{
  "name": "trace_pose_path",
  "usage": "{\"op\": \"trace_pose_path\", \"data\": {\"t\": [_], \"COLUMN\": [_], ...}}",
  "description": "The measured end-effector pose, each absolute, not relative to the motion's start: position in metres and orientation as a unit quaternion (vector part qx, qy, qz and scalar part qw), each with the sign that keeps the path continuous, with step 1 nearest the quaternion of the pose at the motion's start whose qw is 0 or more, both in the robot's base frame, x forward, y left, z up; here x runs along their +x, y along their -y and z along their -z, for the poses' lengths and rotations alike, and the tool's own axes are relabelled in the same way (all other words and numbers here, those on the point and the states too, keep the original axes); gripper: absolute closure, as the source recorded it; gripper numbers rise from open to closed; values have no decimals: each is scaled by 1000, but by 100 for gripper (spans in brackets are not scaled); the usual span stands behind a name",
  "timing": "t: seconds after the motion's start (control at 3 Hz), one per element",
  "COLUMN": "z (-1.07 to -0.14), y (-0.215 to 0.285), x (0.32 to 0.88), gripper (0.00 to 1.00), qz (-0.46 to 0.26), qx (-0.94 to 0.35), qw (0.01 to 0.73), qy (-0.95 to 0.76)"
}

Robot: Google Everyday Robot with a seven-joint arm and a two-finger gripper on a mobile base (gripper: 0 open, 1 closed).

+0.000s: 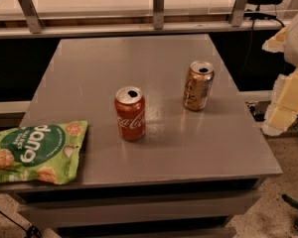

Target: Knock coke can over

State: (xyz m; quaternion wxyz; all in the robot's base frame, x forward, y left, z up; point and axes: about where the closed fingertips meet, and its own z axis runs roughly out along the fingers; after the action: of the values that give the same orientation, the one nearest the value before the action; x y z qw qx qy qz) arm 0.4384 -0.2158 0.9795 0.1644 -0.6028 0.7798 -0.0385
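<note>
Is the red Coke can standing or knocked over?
Upright: coke can stands on the table, silver top up. The tool is at the right edge, clear of it.

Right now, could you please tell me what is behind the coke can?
Behind the coke can only bare grey table shows; the strip right behind its body is covered. The gold-brown soda can stands back-right, apart. The pincer hangs beyond the table's right edge.

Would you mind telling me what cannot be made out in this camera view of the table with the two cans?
- Gripper: camera view, at the right edge beside the table, partly cut off by the frame.
- Coke can: its far side is hidden by its own body.
- Gold-brown can: the label is too blurred to read.
- Green snack bag: its left end is cut off by the frame edge.
</note>
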Motion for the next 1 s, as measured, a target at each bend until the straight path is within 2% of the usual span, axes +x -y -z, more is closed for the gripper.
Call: {"op": "trace_pose_path", "data": {"t": [0.67,1.0], "z": [-973,-952], "y": [203,180], "x": [442,447], "gripper": [0,0], "qz": [20,-42], "qx": [-600,-595], "qw": [210,265], "qy": [-772,-758]}}
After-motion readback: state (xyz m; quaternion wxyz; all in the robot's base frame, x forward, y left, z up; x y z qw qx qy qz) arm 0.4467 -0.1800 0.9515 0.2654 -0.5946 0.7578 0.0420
